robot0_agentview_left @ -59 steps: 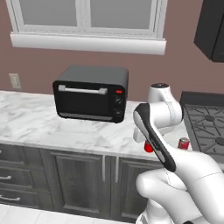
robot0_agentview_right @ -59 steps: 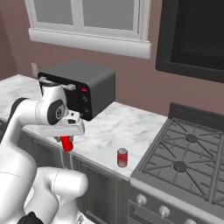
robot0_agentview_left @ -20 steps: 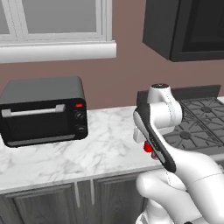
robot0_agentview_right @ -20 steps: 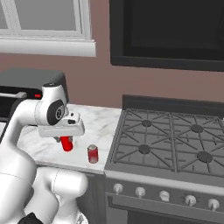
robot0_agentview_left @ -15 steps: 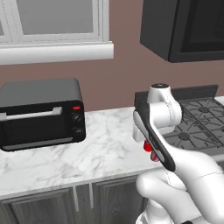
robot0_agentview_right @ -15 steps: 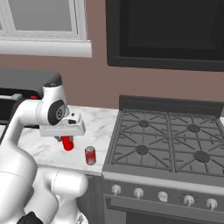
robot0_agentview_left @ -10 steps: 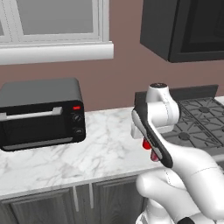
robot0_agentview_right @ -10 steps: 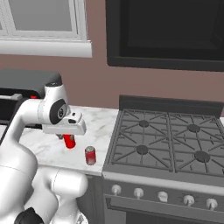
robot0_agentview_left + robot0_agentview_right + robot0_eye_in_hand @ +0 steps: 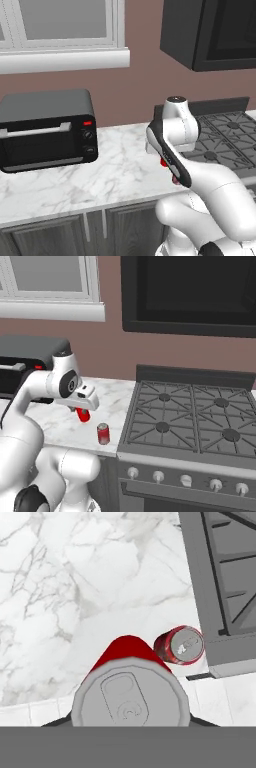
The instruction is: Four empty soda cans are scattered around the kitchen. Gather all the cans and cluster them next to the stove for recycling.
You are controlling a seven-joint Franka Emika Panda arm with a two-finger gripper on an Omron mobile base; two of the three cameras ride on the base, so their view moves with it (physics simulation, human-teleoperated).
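Stove [image 9: 200, 421] on the right, grates bare, marble counter [image 9: 100, 175] running left to a black toaster oven [image 9: 47, 129]. Above the counter near the stove's edge, gripper [image 9: 83, 415] closed around a bright red can [image 9: 131, 687], held upright and clear of the marble. Off to the side, toward the stove, a second, darker red can [image 9: 103, 433] standing just beside the range. Empty, thin-walled and smooth: likely very light, easily dented and prone to tipping, best gripped gently across the mid-body and set down flat.
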